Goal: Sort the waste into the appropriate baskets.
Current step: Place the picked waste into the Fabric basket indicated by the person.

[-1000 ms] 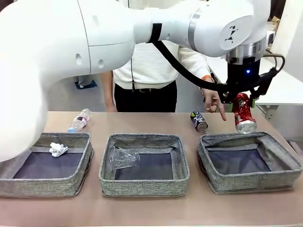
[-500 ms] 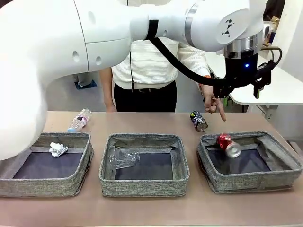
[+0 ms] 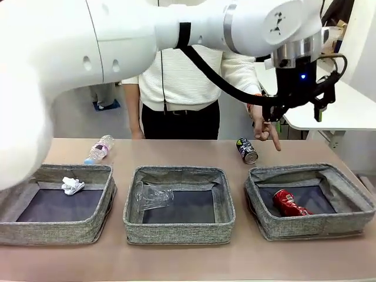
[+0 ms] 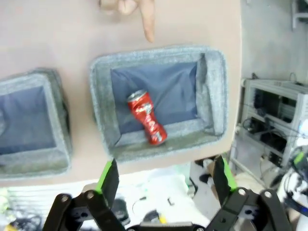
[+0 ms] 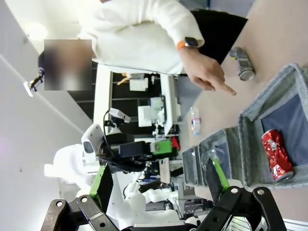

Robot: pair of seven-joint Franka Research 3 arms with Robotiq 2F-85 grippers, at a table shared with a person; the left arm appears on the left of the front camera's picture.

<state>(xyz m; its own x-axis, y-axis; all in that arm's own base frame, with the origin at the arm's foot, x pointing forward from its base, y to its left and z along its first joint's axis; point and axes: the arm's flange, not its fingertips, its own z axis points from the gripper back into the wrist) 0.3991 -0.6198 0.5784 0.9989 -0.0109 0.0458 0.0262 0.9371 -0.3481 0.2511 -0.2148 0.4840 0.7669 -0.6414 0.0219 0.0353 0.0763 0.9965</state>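
Next item, dark green-marked metal can [image 3: 247, 150] at the counter's [image 3: 176, 150] far edge: we should lower the open, empty left fingers [image 4: 107, 177] squarely over it, avoiding the person's pointing hand [image 3: 265, 126]; right fingers [image 5: 102, 186] also open.

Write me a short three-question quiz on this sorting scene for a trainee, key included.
1. Multiple choice: which of the three grey woven fabric baskets holds the red dented drink can? A left, B middle, C right.
2. True or false: the dark can with green marks lies inside a basket.
3. Fill in: the white tissue wad lies in the ___ basket.
Key: 1. C, the right basket. 2. False, it lies on the tan table, beyond the baskets. 3. Left, the left basket.
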